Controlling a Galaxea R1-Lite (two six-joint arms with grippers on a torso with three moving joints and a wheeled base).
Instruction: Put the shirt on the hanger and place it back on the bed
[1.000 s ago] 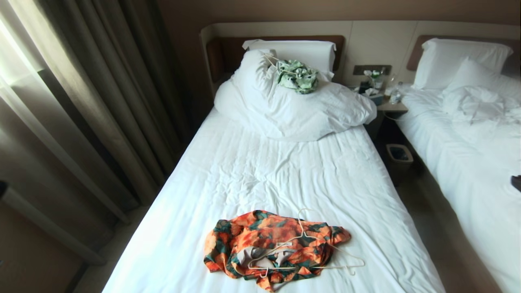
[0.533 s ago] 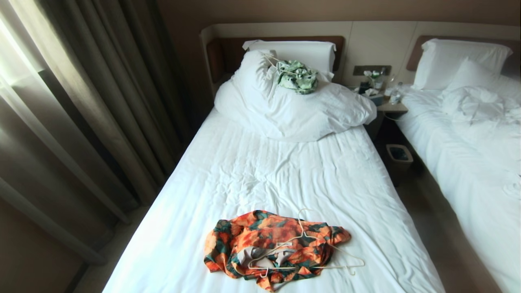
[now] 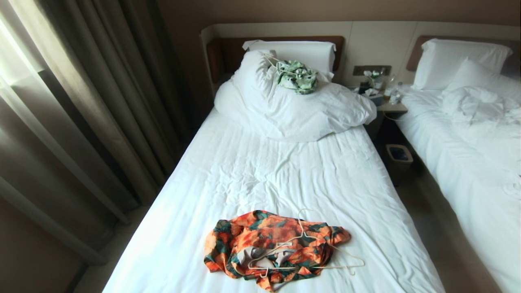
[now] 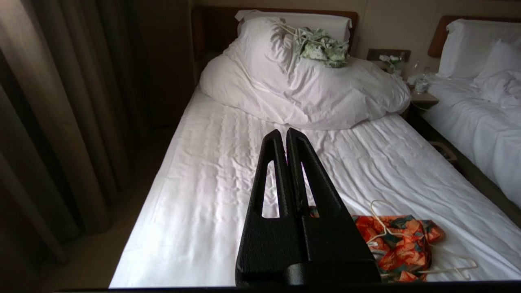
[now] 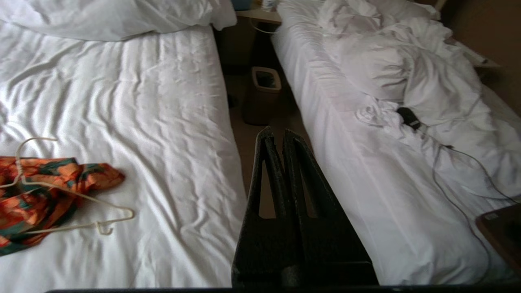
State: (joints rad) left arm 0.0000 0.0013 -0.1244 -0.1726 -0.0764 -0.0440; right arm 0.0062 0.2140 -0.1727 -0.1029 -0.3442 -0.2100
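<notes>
The orange-flowered shirt [image 3: 268, 248] lies crumpled near the foot of the bed [image 3: 285, 175]. The cream wire hanger [image 3: 303, 235] rests on top of it. One hanger end sticks out onto the sheet on the right, and the hook points toward the headboard. Neither gripper shows in the head view. My left gripper [image 4: 283, 132] is shut and empty, raised over the sheet to the left of the shirt [image 4: 403, 244] and hanger [image 4: 380, 219]. My right gripper [image 5: 275, 132] is shut and empty over the gap between the beds, to the right of the shirt [image 5: 36, 191] and hanger [image 5: 81, 195].
A bundled white duvet [image 3: 293, 110] with a pale green garment [image 3: 297, 76] lies by the headboard. Curtains [image 3: 81, 101] hang to the left. To the right are a nightstand [image 3: 390, 106], a waste bin [image 3: 399, 156] and a second bed [image 3: 468, 154] with a cable [image 5: 460, 162].
Dark parts of both arms at the left and right edges of the head view a second ago have gone out of it. The shirt and hanger have not moved.
</notes>
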